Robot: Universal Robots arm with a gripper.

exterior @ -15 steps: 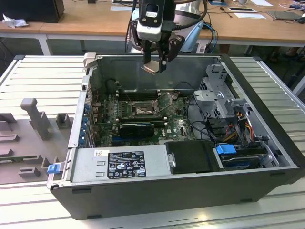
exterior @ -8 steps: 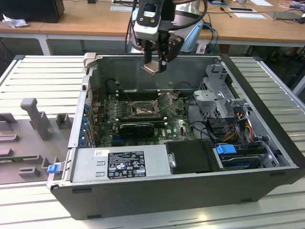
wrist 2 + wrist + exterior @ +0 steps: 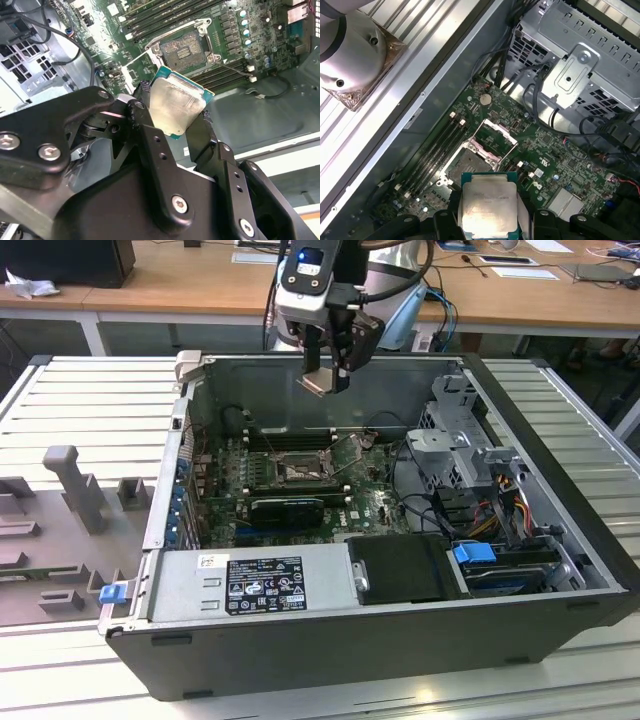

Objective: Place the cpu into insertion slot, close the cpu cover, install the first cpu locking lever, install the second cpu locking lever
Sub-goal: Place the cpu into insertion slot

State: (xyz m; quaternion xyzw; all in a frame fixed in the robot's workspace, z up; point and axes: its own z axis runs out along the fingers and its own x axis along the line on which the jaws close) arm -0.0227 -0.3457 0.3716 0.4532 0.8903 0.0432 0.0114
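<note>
Clasping the cpu (image 3: 489, 207), pincer (image 3: 174, 111) widely parted

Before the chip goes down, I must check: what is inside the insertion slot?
No chip is inside the insertion slot: it lies bare in the second wrist view. In the first wrist view, the cpu held by the tool hides its nearest corner.

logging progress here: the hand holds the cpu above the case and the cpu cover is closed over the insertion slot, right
No. The cpu cover stands open, swung off the bare insertion slot, as the first wrist view shows. The hand does hold the cpu above the case.
</note>
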